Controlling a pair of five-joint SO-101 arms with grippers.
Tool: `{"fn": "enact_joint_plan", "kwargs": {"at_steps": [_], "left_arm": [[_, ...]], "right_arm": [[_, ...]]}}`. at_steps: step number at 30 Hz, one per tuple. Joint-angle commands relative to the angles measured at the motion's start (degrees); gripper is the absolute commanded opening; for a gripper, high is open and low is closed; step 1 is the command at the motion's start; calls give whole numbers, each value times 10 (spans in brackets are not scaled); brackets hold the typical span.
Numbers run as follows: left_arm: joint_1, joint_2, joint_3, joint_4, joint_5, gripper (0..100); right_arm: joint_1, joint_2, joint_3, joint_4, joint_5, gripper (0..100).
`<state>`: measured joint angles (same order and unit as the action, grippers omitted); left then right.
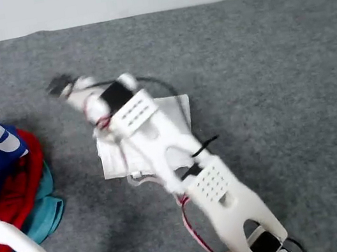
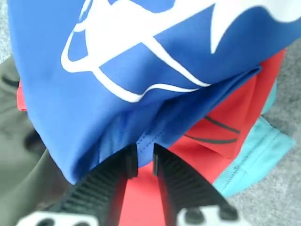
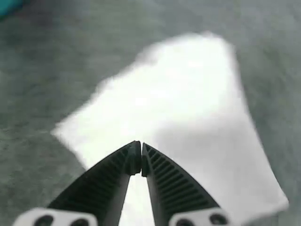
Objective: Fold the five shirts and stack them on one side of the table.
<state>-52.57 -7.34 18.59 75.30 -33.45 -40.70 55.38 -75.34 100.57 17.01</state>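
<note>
The right gripper (image 3: 140, 160), jaws pressed together and empty, hangs over the folded white cotton shirt (image 3: 188, 108) at the middle of the grey felt tabletop (image 1: 277, 82). It is the nearer arm, and the shirt lies just ahead of the jaws. The left gripper (image 2: 143, 162), jaws narrowly parted, sits at the blue printed shirt (image 2: 141, 70) topping the stack. Its wrist view adds an olive garment (image 2: 19, 155) beside that shirt.

The right arm (image 1: 187, 161) stretches long and low from the near edge diagonally toward the far left, wrist rolled, and the right claw (image 3: 141, 157) has its tips pressed together. The left arm (image 1: 11, 246) sits folded at the near left corner; the left claw (image 2: 141, 160) has fingers a narrow gap apart
</note>
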Motion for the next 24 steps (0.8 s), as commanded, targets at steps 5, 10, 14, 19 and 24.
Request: {"fn": "enact_joint_plan", "kwargs": {"at_steps": [5,10,14,19,24], "left_arm": [[4,-22,-19,5,6,70],[4,-20,-19,4,6,70],[4,-20,-19,3,6,70],[4,-20,-19,3,4,70],[4,-20,-20,3,4,70]], "right_arm": [[106,-30,-28,25,-215,158],[118,-35,-28,25,-321,329],[116,-36,-28,26,-324,322],[119,-78,32,26,-327,322],[120,-171,187,24,-334,322]]}}
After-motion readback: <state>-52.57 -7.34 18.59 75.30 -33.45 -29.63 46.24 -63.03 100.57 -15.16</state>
